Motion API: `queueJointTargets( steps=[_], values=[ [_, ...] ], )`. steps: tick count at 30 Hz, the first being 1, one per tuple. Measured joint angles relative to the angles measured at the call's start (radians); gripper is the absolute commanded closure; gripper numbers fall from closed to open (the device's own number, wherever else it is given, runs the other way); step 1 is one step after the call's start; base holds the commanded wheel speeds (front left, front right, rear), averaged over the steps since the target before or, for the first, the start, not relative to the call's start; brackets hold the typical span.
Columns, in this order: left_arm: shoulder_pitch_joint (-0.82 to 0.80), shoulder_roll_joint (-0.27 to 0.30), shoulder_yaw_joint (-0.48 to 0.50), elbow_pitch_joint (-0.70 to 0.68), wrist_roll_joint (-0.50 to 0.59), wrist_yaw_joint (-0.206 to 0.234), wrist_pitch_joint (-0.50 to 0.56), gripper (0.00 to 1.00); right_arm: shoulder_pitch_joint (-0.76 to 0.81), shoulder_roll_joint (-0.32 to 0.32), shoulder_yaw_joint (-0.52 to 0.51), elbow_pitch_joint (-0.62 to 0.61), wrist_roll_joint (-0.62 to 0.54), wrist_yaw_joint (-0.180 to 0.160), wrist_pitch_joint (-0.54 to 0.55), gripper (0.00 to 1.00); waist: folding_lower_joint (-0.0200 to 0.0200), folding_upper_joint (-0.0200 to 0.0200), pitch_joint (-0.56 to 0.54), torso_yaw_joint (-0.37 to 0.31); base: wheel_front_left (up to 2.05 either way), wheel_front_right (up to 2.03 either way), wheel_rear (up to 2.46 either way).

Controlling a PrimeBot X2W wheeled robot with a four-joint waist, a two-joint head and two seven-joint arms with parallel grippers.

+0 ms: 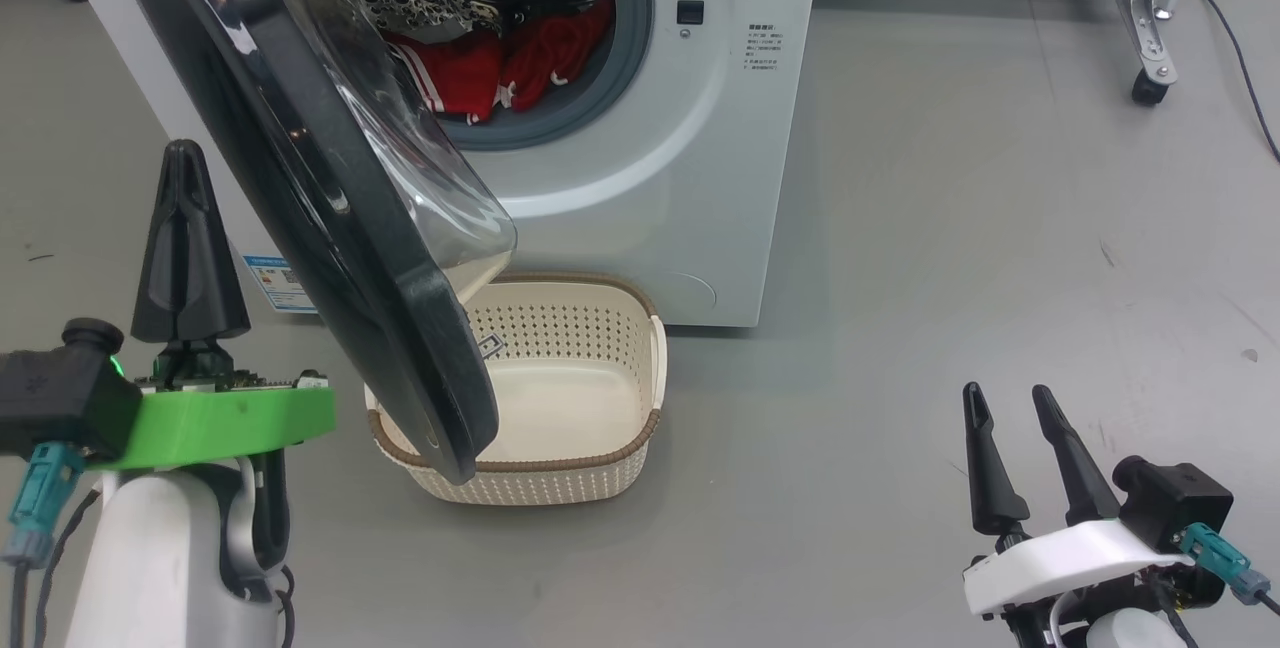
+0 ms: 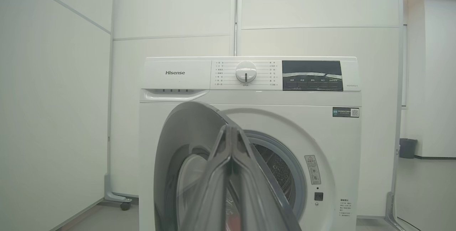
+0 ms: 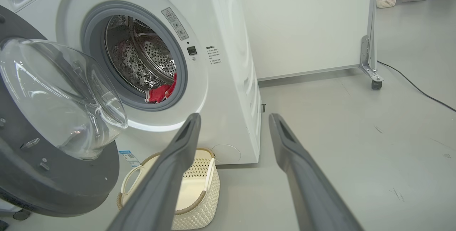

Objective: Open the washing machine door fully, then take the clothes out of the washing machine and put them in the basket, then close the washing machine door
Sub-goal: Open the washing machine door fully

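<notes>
1. One washing machine (image 1: pixel 690 188), white, front-loading, stood on the grey floor (image 1: pixel 950 258); steel drum and grey gasket were exposed.
2. One washing machine door (image 1: pixel 330 218), swung partway out to the robot's left. Its clear glass bowl faced the drum, and in the head view its lower edge overlapped the basket's near-left corner.
3. Several clothes (image 1: pixel 470 73), red with white stripes, lay heaped at the bottom of the drum, inside the gasket.
4. One basket (image 1: pixel 560 488), cream and perforated with a brown rim, sat on the floor just before the machine's front, below the door opening.
5. One left gripper (image 1: pixel 186 153), fingers clenched tip to tip on nothing, pointed up just left of the door's outer face; contact with the door could not be told.
6. One right gripper (image 1: pixel 1008 395), fingers released and spread, empty, hung over bare floor at the lower right, well apart from machine and basket.
7. One blue label (image 1: pixel 278 283), at the machine's lower front corner, beside the door.
8. One black cable (image 1: pixel 1240 48), trailing across the floor at far right.
</notes>
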Motion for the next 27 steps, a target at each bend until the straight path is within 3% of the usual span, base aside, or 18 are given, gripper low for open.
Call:
queueJointTargets(
  steps=[9, 27],
  values=[
    [-0.027, -0.001, -0.049, -0.069, 0.044, -0.008, -0.001, 1.0, 0.0, 0.013, -0.001, 0.009, -0.016, 0.007, 0.0, 0.0, 0.0, 0.0, -0.008, -0.011, 0.0, 0.0, 0.0],
    [0.011, 0.0, -0.256, -0.035, 0.033, -0.026, 0.014, 1.0, -0.001, 0.038, 0.0, 0.029, -0.031, 0.031, 0.0, 0.0, 0.0, 0.0, -0.004, -0.072, 0.0, 0.0, 0.0]
  ],
)
